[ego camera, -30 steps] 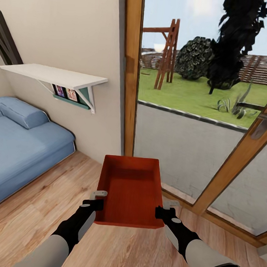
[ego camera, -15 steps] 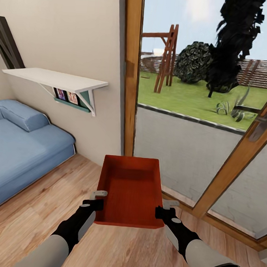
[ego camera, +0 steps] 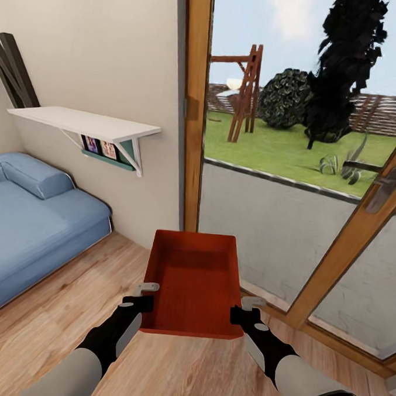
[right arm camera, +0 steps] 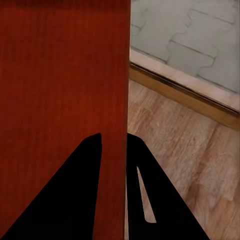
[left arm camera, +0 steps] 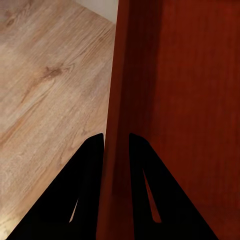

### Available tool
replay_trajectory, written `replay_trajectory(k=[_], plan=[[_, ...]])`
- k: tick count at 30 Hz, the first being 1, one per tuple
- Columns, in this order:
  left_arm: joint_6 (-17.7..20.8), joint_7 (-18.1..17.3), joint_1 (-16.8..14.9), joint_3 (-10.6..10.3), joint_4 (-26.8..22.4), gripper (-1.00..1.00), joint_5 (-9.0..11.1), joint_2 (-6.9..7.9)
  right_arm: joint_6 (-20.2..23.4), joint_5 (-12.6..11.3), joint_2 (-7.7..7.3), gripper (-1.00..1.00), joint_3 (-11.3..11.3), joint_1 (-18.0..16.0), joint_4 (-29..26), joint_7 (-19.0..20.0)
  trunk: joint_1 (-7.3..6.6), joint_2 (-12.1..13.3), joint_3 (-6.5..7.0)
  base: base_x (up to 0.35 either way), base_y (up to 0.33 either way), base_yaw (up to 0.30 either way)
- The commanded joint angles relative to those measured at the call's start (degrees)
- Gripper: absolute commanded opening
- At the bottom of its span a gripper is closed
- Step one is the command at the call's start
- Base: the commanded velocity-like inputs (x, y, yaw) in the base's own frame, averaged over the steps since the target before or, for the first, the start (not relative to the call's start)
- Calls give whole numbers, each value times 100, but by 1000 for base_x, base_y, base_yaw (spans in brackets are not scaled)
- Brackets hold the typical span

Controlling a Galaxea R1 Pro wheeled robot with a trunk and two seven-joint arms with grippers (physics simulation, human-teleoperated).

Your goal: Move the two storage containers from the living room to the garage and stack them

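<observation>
I'm looking across the living room's light wood-plank floor (ego camera: 56,306) toward a beige wall (ego camera: 107,52) and a tall wood-framed glass door (ego camera: 195,104), with grass (ego camera: 271,147) and a wooden swing frame (ego camera: 246,86) outside. The blue sofa (ego camera: 32,223) sits along the wall to my left, and the white wall shelf (ego camera: 85,122) hangs above it. Straight ahead of me, held up off the planks between both arms, is one orange-red storage container (ego camera: 193,282), open side up and roughly level, its far end toward the door frame. My left gripper (ego camera: 145,294) is closed down on the container's left side wall: in the left wrist view the two dark fingers (left arm camera: 90,175) sit one outside and one inside that thin wall (left arm camera: 116,150), pressed against it. My right gripper (ego camera: 243,309) pinches the right side wall the same way, its fingers (right arm camera: 85,185) straddling the wall's edge (right arm camera: 125,125), with the door's wooden threshold (right arm camera: 180,90) and the grey paving (right arm camera: 200,35) beyond it.
</observation>
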Motion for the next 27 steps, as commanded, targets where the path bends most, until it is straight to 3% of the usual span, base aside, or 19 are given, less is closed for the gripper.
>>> replay_trajectory(k=[1, 27], plan=[[56, 83, -7, 61, -151, -100, 17, -1, -28, -65, 2, -100, -29, 0, 15, -493, 3, -11, -3, 0, 0, 0], [56, 88, -7, 66, -159, -100, 17, -1, -20, -65, 2, -100, -29, 0, 15, -493, 3, -11, 234, 0, 0, 0]])
